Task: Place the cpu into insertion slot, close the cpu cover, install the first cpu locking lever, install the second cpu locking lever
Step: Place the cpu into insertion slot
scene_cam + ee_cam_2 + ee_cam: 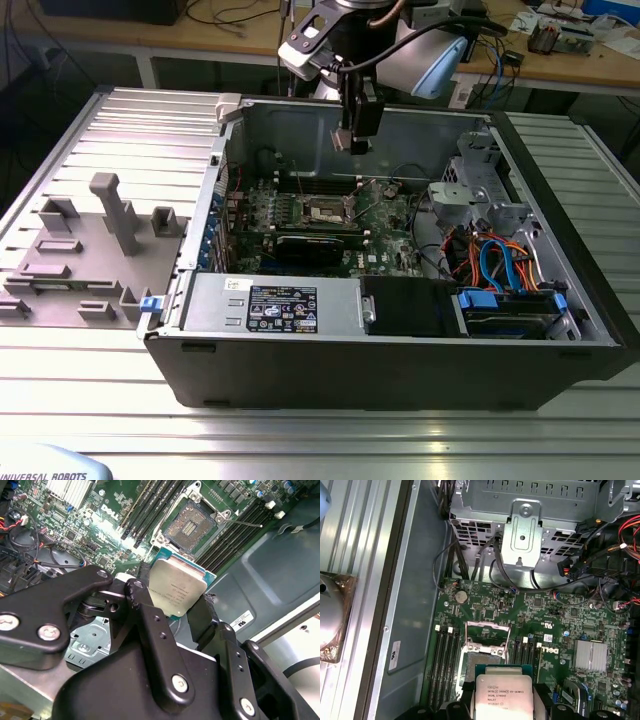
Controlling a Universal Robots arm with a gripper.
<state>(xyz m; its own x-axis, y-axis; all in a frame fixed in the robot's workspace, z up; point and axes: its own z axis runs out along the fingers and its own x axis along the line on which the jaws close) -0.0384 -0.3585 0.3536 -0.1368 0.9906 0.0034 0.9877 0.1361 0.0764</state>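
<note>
My gripper (355, 143) hangs inside the open computer case, above the green motherboard. It is shut on the cpu (177, 587), a flat square chip with a silvery top, held by its edges between the black fingers (145, 610). The cpu (504, 695) is in the air, a little off to one side of the insertion slot (479, 664). The slot's dark centre (192, 525) lies bare. The cpu cover (487, 626), a thin silvery frame, stands swung open at the slot's far edge. In the exterior view the insertion slot (328, 212) sits mid-board, below the gripper.
Long black memory slots (150, 505) flank the socket on both sides. A black card (315, 245) lies across the board nearby. Drive cages and bundled cables (490, 260) fill the case's right part in the exterior view. A grey fixture plate (90, 250) sits outside to the left.
</note>
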